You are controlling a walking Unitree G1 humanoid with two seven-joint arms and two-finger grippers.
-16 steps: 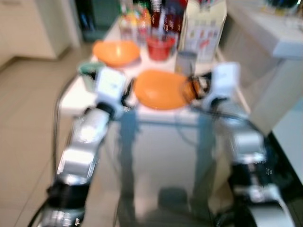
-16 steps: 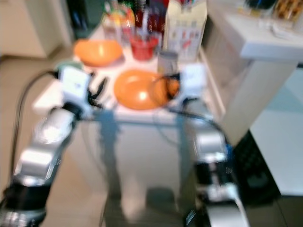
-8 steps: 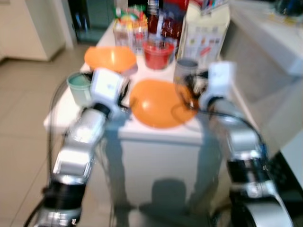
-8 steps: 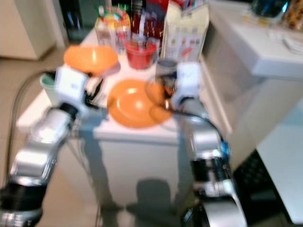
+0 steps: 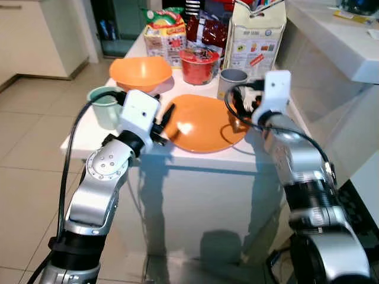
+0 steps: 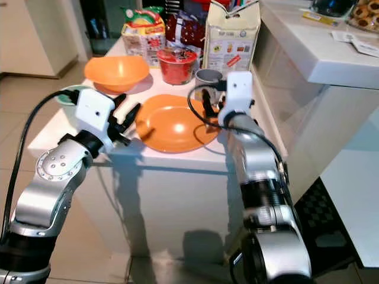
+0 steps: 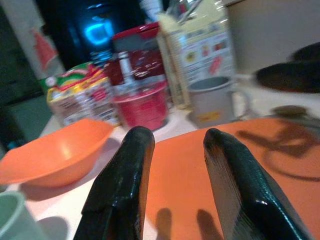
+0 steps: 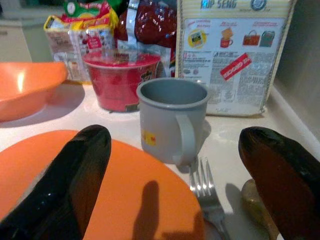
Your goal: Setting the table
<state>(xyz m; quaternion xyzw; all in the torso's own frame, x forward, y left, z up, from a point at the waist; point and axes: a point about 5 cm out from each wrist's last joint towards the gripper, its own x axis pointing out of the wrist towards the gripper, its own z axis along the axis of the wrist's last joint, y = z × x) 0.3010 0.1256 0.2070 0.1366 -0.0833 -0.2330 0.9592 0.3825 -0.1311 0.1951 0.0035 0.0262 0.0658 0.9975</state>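
Note:
An orange plate (image 5: 204, 123) lies flat at the front of the small white table (image 5: 83, 139). My left gripper (image 5: 166, 116) hovers open over the plate's left rim, its black fingers (image 7: 131, 165) apart with nothing between them. At the plate's right rim my right gripper (image 8: 175, 132) stands wide open, pointing at a grey mug (image 8: 170, 115). A fork (image 8: 207, 195) lies on the table beside the plate, just below this gripper. Behind the plate stands an orange bowl (image 5: 140, 71), and left of the plate a pale green mug (image 5: 105, 106).
At the back of the table are a red noodle cup (image 5: 198, 64), a tall carton (image 5: 256, 35) and snack packets (image 5: 166, 34). A white counter (image 5: 349, 53) runs along the right. Tiled floor (image 5: 29, 148) lies open on the left.
The blur has cleared and the whole picture has shifted, with the table now lower and nearer. Both grippers still flank the orange plate, open as before.

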